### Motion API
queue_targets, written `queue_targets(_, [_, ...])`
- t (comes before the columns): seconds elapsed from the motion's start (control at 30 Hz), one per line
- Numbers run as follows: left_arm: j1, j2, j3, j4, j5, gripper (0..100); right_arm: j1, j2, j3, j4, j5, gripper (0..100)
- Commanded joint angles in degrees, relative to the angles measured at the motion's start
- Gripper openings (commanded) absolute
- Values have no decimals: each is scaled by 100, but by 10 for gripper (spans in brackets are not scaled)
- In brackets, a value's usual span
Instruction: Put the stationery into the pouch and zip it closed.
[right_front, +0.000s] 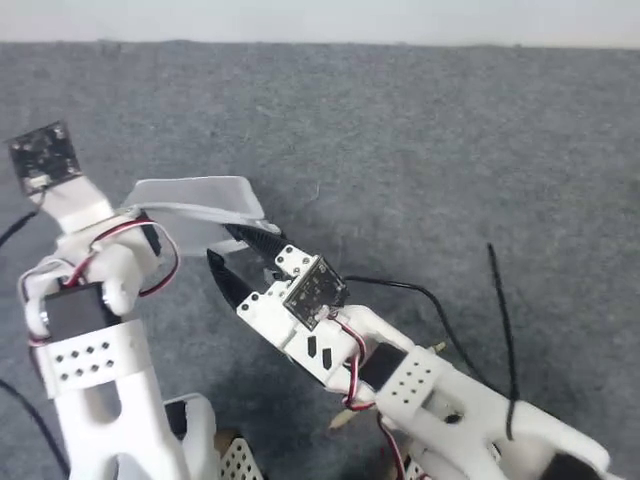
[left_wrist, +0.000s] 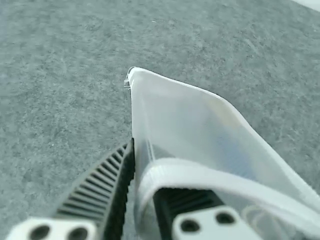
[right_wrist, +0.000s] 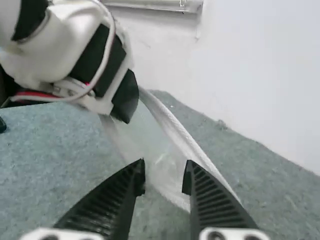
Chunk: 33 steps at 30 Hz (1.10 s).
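A translucent white pouch (right_front: 200, 198) hangs just above the grey carpet at centre left. My left gripper (left_wrist: 142, 150) is shut on one wall of the pouch (left_wrist: 200, 130), one black finger outside and one inside. My right gripper (right_front: 240, 255) stands open just beside the pouch's near edge, its black fingers apart. In the right wrist view the right gripper (right_wrist: 164, 172) has the pouch (right_wrist: 165, 135) right in front of its tips, with the left arm (right_wrist: 75, 55) holding it from above. A thin wooden stick (right_front: 338, 422), perhaps a pencil, lies mostly hidden under the right arm.
Grey carpet (right_front: 450, 140) covers the table, with a pale wall along the far edge. A black cable (right_front: 500, 300) runs from the right arm across the carpet at the right. Both arm bases crowd the near edge.
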Motion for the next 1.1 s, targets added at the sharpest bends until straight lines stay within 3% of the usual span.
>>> queue_targets(0.0, [-334, -9, -110, -378, 9, 9, -22, -769, -193, 945, -79, 118])
queue_targets(0.23, [-923, -9, -101, -492, 167, 9, -22, -1921, -193, 2932, -70, 116])
queue_targets(0.5, [-1231, 0, -101, -624, 334, 9, -57, -2413, -193, 4523, -62, 120])
queue_targets(0.87, [-1873, 0, -127, -774, 501, 9, -84, -2387, -202, 4971, -62, 121])
queue_targets(1.07, [-1925, -9, -127, -774, 501, 9, -277, -1393, -712, 5226, -97, 121])
